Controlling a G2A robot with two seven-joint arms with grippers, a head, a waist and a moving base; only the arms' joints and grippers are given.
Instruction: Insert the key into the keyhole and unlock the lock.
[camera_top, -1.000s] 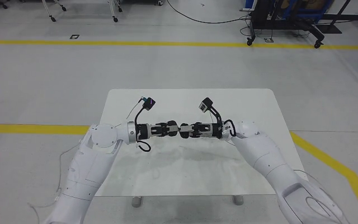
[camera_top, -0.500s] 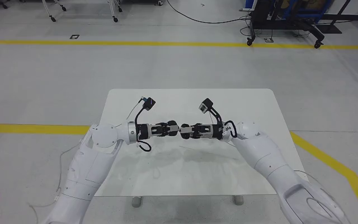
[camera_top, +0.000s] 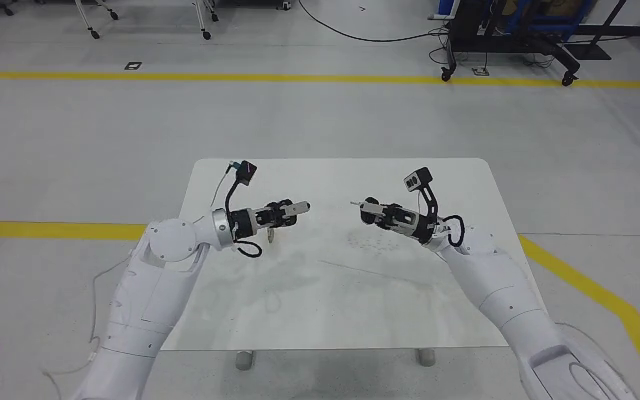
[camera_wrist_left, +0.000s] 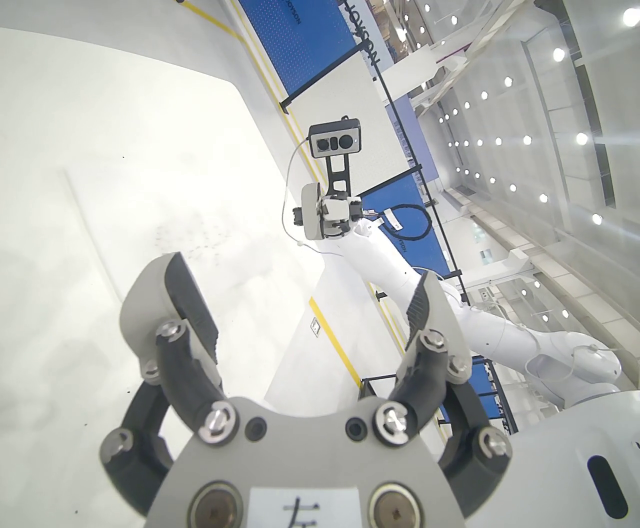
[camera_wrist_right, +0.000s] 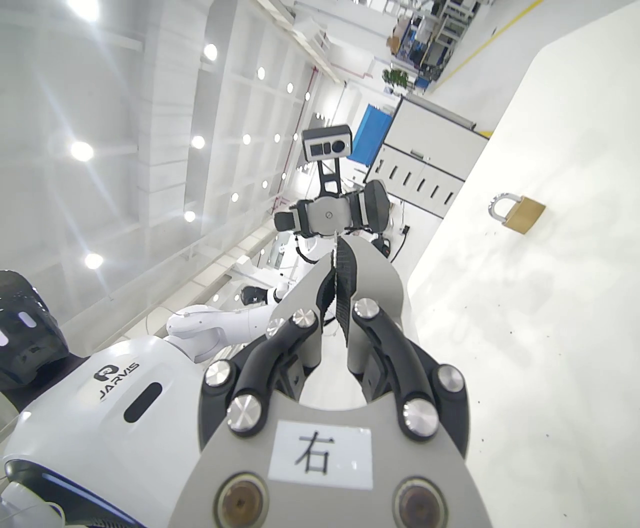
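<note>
While left gripper (camera_wrist_left: 300, 272) gapes wide and empty, right gripper (camera_wrist_right: 339, 250) is pinched shut, seemingly on the key (camera_top: 352, 204); brass padlock (camera_wrist_right: 523, 214) lies loose on the table (camera_wrist_right: 550, 360) near the left gripper. Risk: unheld lock skids under key pressure, or key twists.

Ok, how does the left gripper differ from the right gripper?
The left gripper is open, fingers spread wide with nothing between; the right gripper is shut, pads pressed together. In the top view the left gripper points towards the right one, while the right gripper points back at it. Both have grey fingers with black pads and sit over the white table.
</note>
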